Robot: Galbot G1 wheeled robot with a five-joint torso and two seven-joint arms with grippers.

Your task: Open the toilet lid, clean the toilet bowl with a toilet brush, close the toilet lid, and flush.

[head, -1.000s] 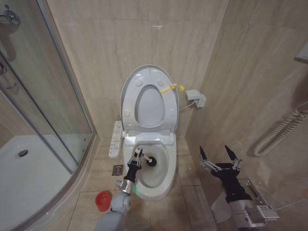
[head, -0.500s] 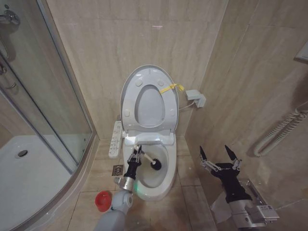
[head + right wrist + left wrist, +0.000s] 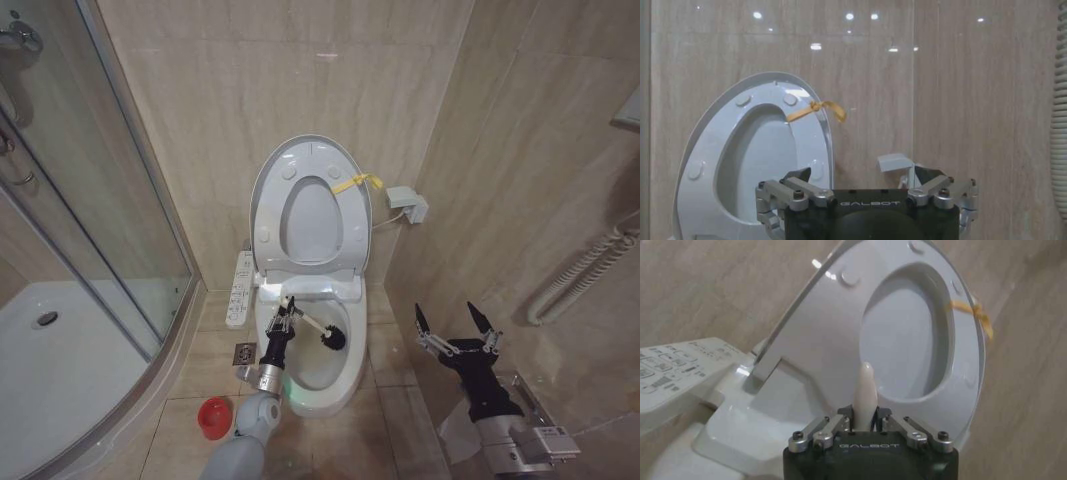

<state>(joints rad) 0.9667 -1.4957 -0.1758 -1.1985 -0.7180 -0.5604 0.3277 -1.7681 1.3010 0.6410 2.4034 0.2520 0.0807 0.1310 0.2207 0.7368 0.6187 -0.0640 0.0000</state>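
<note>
Since a second earlier, the toilet brush had shifted slightly in the toilet bowl: its dark head had moved a little toward the robot's right side of the basin. The left gripper had edged a little toward the back of the bowl and was pinching the white handle, which ran out from between its fingers in the left wrist view. The toilet lid stood upright against the wall with the seat raised in front of it, unchanged. The right gripper hung to the right of the toilet, fingers spread and holding nothing, where it had been before.
</note>
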